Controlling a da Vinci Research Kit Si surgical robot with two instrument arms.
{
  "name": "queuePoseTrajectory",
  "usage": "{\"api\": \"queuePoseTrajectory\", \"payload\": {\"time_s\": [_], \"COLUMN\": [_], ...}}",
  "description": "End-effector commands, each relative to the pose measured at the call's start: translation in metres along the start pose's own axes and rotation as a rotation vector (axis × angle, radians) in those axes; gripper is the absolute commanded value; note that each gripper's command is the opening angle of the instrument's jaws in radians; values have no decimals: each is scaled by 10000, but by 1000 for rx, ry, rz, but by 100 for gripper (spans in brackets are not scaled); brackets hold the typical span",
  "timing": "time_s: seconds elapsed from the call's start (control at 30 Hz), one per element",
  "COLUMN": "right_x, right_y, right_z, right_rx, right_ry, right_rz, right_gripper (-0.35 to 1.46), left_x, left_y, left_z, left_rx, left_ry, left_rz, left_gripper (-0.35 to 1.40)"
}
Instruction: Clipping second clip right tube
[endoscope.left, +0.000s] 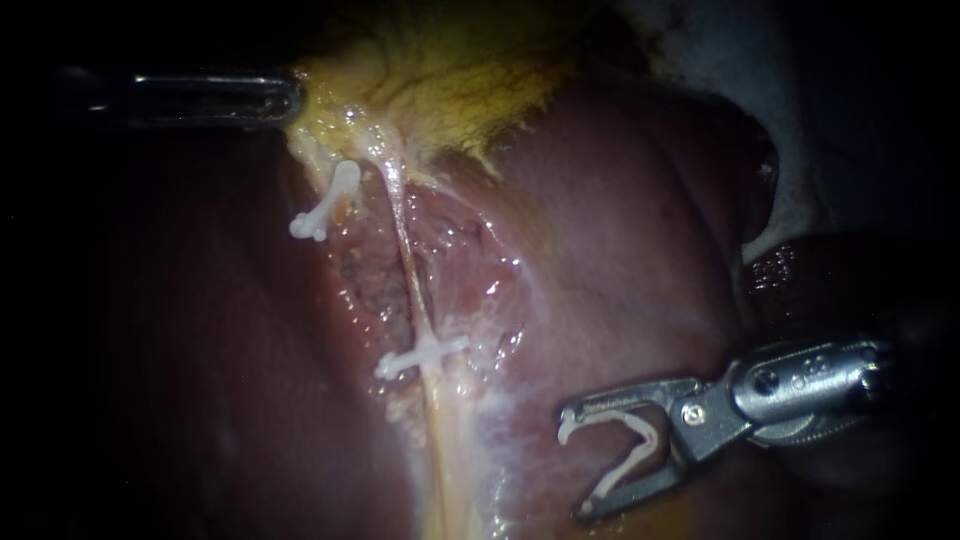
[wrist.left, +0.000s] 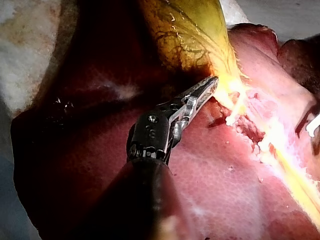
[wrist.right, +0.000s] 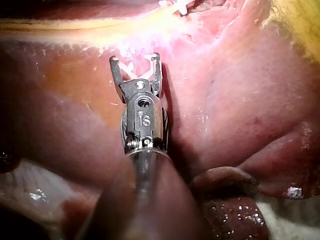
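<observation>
Gripping a fresh clip (endoscope.left: 645, 440), the right instrument's claw (endoscope.left: 575, 467) gapes toward the tube (endoscope.left: 405, 255), crosswise to it, well right of the fitted clip (endoscope.left: 422, 355).

Pale surface (endoscope.left: 860, 110), dark surround, bright central light

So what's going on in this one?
The left instrument holds the yellow edge of the gallbladder. One clip already crosses the pale tube below it. The right instrument carries an open new clip, off to the tube's side over the liver, not yet around it.
</observation>
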Motion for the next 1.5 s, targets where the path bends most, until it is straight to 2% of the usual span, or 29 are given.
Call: {"api": "queuePoseTrajectory", "payload": {"time_s": [0.03,0.23,0.3,0.43,0.5,0.87,1.07,1.27,1.5], "right_x": [4,34,43,54,58,67,65,63,59], "right_y": [2,29,37,52,58,92,107,117,123], "right_z": [-1,-7,-9,-10,-5,25,38,52,66], "right_rx": [2,135,140,131,126,104,96,92,88], "right_ry": [-1,-7,1,59,69,103,108,116,126], "right_rz": [3,83,100,174,189,249,281,310,337], "right_gripper": [55,49,49,49,49,49,49,49,49], "left_x": [0,-1,-1,0,0,1,2,3,3], "left_y": [-2,-5,-5,-5,-5,-6,-6,-7,-7], "left_z": [0,0,0,1,1,2,2,3,3], "left_rx": [-2,-4,-4,-5,-5,-6,-7,-8,-8], "left_ry": [-1,-1,-1,-2,-2,-2,-3,-3,-3], "left_rz": [-1,5,5,5,5,6,6,6,7], "left_gripper": [-35,-35,-35,-35,-35,-35,-35,-35,-35]}}
